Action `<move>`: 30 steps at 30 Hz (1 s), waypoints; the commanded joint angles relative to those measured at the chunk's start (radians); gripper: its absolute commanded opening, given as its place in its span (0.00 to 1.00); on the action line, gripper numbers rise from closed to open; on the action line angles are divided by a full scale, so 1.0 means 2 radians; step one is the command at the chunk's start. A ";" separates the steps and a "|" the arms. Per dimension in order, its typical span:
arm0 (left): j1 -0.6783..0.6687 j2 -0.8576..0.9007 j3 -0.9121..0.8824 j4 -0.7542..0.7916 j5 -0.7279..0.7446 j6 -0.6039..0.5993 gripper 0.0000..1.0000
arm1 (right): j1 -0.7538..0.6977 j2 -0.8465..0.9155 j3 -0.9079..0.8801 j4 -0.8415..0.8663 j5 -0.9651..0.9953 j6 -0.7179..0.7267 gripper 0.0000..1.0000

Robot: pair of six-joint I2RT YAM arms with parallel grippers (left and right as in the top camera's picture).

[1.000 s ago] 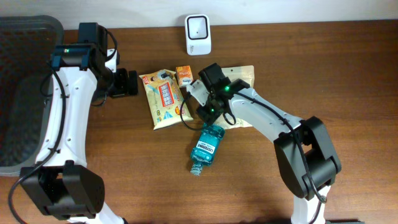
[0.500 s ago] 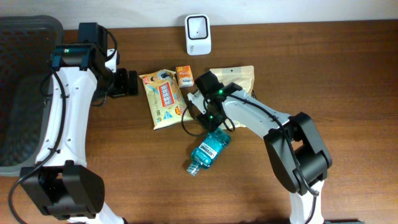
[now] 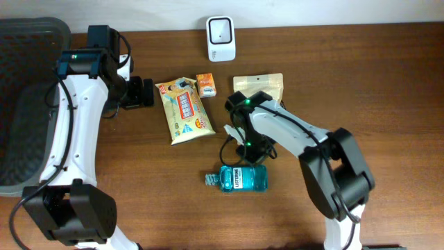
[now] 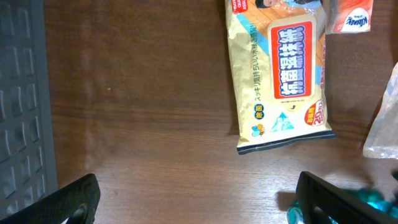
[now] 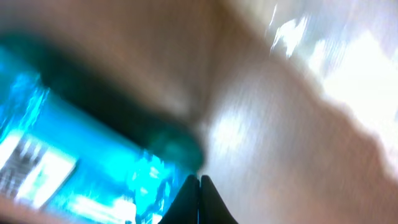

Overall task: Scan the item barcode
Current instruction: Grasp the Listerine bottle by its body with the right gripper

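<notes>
Overhead view shows the translucent teal plastic mouthwash bottle (image 3: 241, 178) lying on its side on the brown wooden table (image 3: 388, 83), right gripper (image 3: 252, 157) fully closed, empty, just beside it, left gripper (image 3: 142, 92) spread wide, empty.

Wipes pack (image 4: 280, 74), left wrist view, upper right of frame: red panel with big white CJK characters, stacked upright in a column; can't resolve them reliably. The red roundel at the pack's lower right corner reads "20", with small characters beside it. A line of small dark Japanese print runs along the left of the red panel, too small to read. Orange packet (image 4: 351, 14), top right corner: dark blue script logo on a white patch, not legible. Mouthwash bottle (image 3: 243, 178), overhead view, lower centre: white label with a dark brand line that looks like "LISTERINE"; the small print under it is unreadable. Right wrist view: the bottle label is all blur, nothing readable.
</notes>
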 commanded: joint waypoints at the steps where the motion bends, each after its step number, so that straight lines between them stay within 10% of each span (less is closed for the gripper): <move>1: 0.000 -0.009 -0.002 0.001 -0.002 0.001 0.99 | 0.002 -0.045 0.005 -0.033 -0.052 0.004 0.04; 7: 0.000 -0.009 -0.002 0.001 -0.002 0.001 0.99 | 0.020 -0.048 0.004 -0.003 -0.077 -0.038 0.10; 8: 0.000 -0.009 -0.002 0.001 -0.002 0.001 0.99 | 0.029 -0.048 0.004 0.005 -0.078 -0.049 0.36; 12: 0.000 -0.009 -0.002 0.001 -0.002 0.001 0.99 | 0.055 -0.048 0.004 -0.001 -0.077 -0.092 0.84; 30: 0.000 -0.009 -0.002 0.001 -0.002 0.001 0.99 | 0.144 -0.048 -0.089 0.089 0.092 -0.182 0.98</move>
